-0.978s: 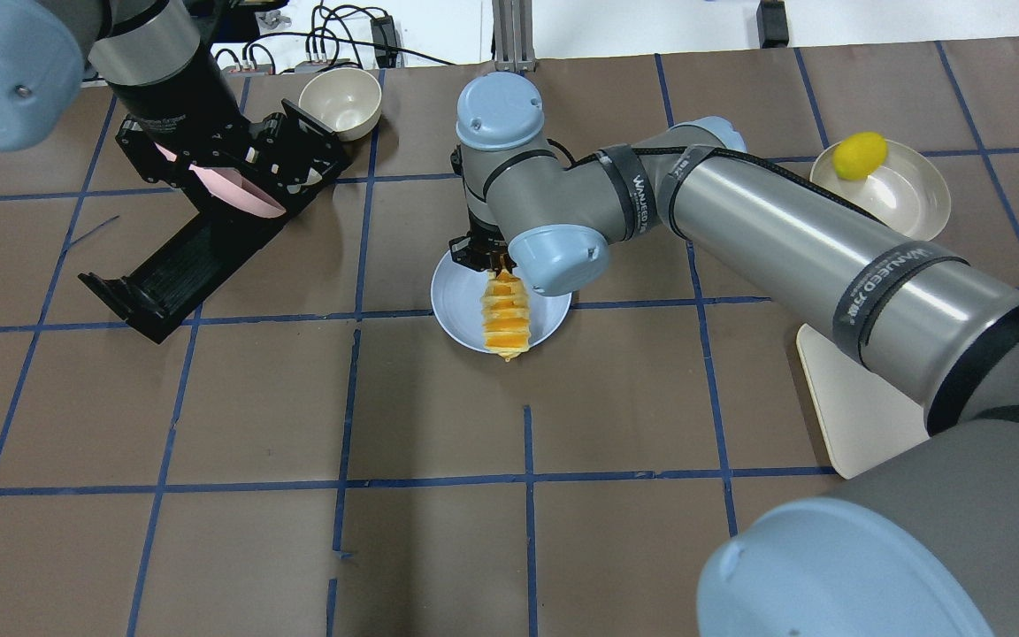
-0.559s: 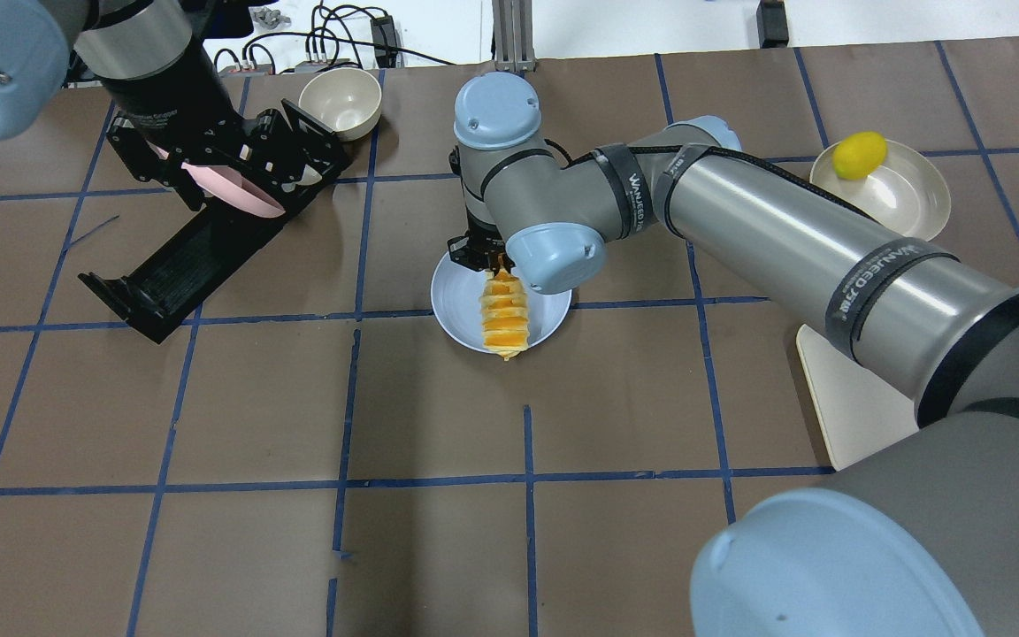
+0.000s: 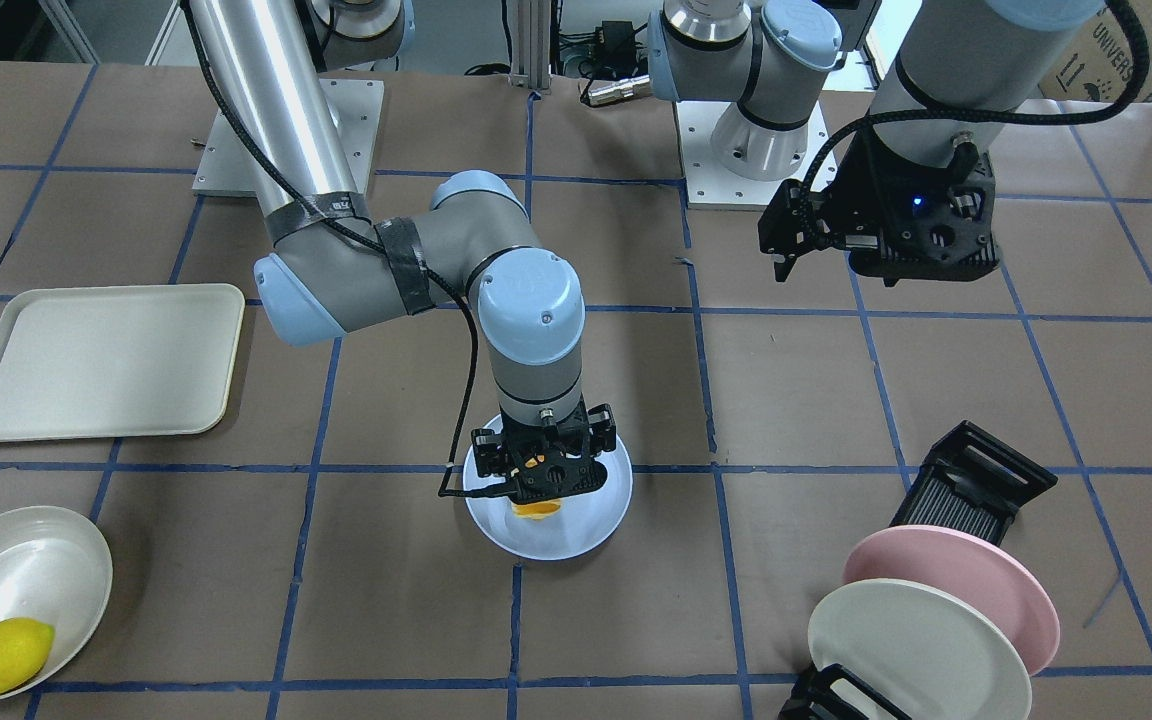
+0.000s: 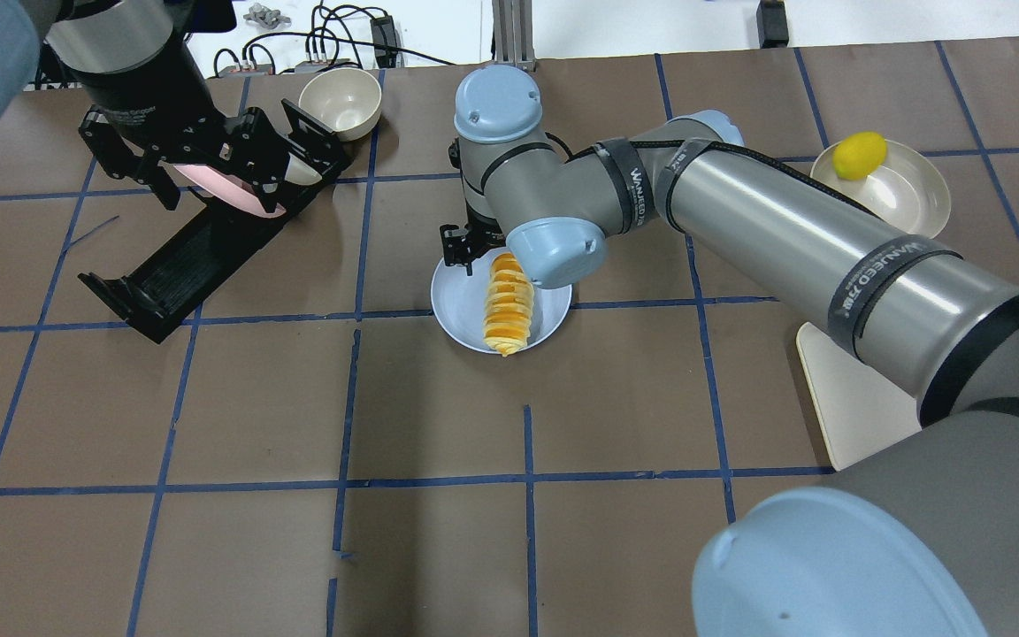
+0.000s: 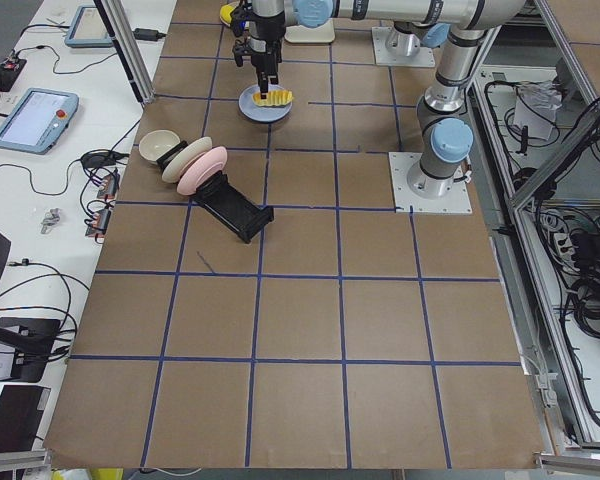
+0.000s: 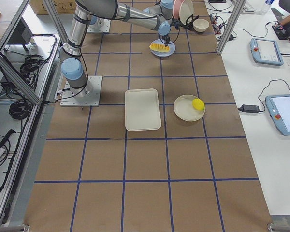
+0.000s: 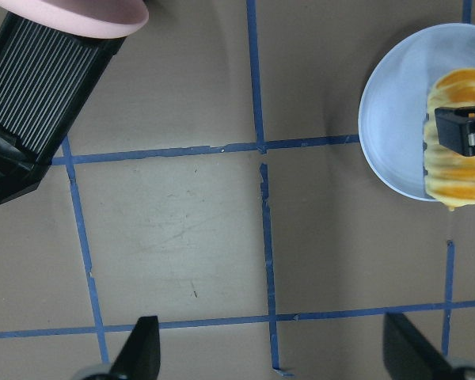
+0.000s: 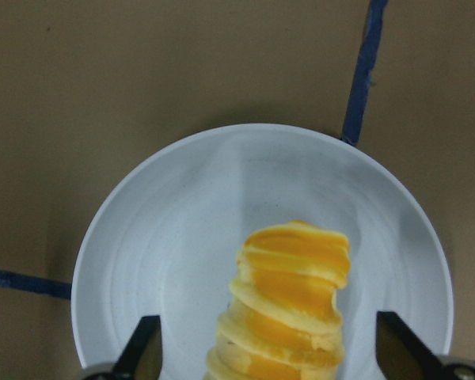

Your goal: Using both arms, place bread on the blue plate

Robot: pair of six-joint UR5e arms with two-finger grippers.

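right gripper [image 8: 271, 353] newly open above bread [image 4: 508, 303]

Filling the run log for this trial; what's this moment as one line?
bread: lying on blue plate | right tool: open, above bread, not gripping | left tool: open, empty, away from plate

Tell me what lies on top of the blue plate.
The bread lies on the blue plate, one tip past its rim. The open right gripper hangs above it. In the overhead view the wrist covers the bread's far end.
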